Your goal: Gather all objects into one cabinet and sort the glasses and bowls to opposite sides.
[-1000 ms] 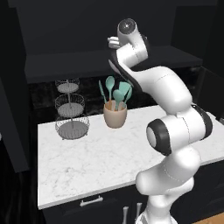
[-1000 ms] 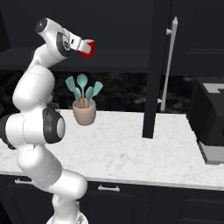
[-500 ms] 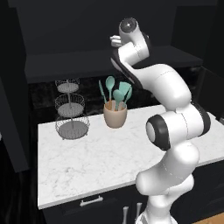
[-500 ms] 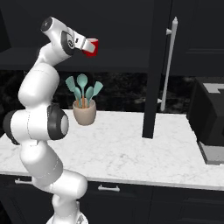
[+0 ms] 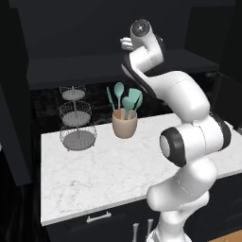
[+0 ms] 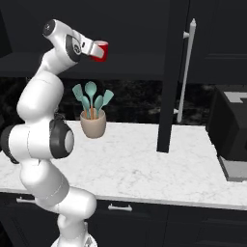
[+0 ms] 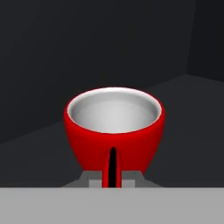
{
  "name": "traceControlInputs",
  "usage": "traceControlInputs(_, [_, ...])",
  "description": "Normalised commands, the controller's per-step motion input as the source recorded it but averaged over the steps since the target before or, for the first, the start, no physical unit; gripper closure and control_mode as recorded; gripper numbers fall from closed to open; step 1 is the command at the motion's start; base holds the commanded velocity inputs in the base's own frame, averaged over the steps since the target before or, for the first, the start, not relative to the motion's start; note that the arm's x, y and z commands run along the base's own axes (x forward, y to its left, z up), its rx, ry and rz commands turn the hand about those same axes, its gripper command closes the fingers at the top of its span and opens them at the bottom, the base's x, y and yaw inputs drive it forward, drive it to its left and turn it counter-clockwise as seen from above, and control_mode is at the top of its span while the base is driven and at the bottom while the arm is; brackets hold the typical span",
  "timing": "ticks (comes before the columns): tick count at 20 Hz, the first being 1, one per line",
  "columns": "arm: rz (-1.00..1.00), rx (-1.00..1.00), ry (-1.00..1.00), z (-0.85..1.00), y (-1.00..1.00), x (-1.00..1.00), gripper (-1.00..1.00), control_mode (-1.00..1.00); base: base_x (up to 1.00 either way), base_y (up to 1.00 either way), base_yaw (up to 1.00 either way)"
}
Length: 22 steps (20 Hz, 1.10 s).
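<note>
- Black cabinetry is seen across the top of both base views, above a white marble counter (image 6: 144,164) with dark drawer fronts below.
- In the right base view, a tall black cabinet door (image 6: 172,72) stands just right of centre, and a long silver vertical bar handle (image 6: 185,72) is seen just to its right.
- A dark inner shelf (image 5: 94,68) is seen as a horizontal band in the upper half of the left base view.
- The white arm is raised; its gripper (image 6: 95,50) is seen in the upper left of the right base view and near top centre of the left base view (image 5: 125,43).
- A glossy red mug with a pale grey inside (image 6: 100,50) is held at the gripper's tip, in front of the dark cabinet opening. The jaws are closed narrowly on the mug.
- In the hand view the red mug (image 7: 114,131) sits upright at centre, its thin handle facing the camera at the bottom, clamped between the grey finger pads (image 7: 89,179). A dark flat floor and dark walls are seen around the mug; whether the mug's base touches that floor cannot be told.
- A beige pot of teal spoons and spatulas (image 5: 125,120) stands on the counter at left centre of the right base view (image 6: 92,118).
- A three-tier wire basket stand (image 5: 75,118) stands at the left of the left base view, just beside the pot.
- A dark boxy appliance (image 6: 231,125) sits at the right edge of the right base view.
</note>
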Motion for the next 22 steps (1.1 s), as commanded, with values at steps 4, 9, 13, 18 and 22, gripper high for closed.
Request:
traceControlInputs(4, [0.00, 0.00, -0.13, -0.13, 0.00, -0.77, 1.00, -1.00, 0.00, 0.00, 0.00])
traceControlInputs(9, [0.04, 0.03, -0.09, -0.13, -0.05, -1.00, 1.00, -1.00, 0.00, 0.00, 0.00])
traceControlInputs(13, [0.06, 0.07, -0.02, 0.00, -0.13, -1.00, 1.00, -1.00, 0.00, 0.00, 0.00])
traceControlInputs(18, [0.10, 0.02, 0.00, 0.01, -0.09, -1.00, 1.00, -1.00, 0.00, 0.00, 0.00])
traceControlInputs(22, [0.17, -0.01, 0.04, 0.07, 0.00, -1.00, 1.00, -1.00, 0.00, 0.00, 0.00])
